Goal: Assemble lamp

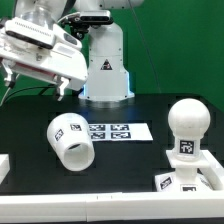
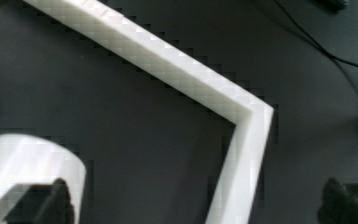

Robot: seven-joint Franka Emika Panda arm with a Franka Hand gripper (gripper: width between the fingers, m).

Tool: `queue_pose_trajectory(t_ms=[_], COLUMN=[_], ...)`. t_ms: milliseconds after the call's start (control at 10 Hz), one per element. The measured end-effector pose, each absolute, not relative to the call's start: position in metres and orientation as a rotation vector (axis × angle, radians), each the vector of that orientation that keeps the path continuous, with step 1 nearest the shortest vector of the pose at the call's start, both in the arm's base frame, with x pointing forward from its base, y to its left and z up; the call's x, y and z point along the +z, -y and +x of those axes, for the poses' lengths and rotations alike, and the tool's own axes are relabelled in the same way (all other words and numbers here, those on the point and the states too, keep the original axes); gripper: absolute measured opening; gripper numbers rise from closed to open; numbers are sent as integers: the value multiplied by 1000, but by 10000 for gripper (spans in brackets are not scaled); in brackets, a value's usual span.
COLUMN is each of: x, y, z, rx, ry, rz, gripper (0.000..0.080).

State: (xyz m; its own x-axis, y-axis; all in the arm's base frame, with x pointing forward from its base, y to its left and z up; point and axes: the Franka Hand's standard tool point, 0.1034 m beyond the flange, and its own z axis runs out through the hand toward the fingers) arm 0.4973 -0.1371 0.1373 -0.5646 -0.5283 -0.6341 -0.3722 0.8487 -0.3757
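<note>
Shade [image 1: 70, 141] is lying tipped on the bench [image 1: 30, 115], long axis level, open mouth facing the camera, below the raised tool [image 1: 38, 84], whose fingers are standing apart, holding nothing

shade [image 1: 70, 140] left of marker board [image 1: 115, 132], bulb [image 1: 186, 125] on base [image 1: 190, 181]

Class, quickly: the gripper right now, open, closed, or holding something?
Gripper: open and holding nothing; in the wrist view its two dark fingertips sit far apart with the black table and a white frame rail between them.
</note>
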Motion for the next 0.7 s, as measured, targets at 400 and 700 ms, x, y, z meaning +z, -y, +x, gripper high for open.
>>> queue_pose_trajectory(t_ms=[400, 700], x=[133, 140], y=[124, 140], z=[492, 525], rx=[-304, -385], ry=[-2435, -2354], rz=[-702, -1041], gripper=[698, 698])
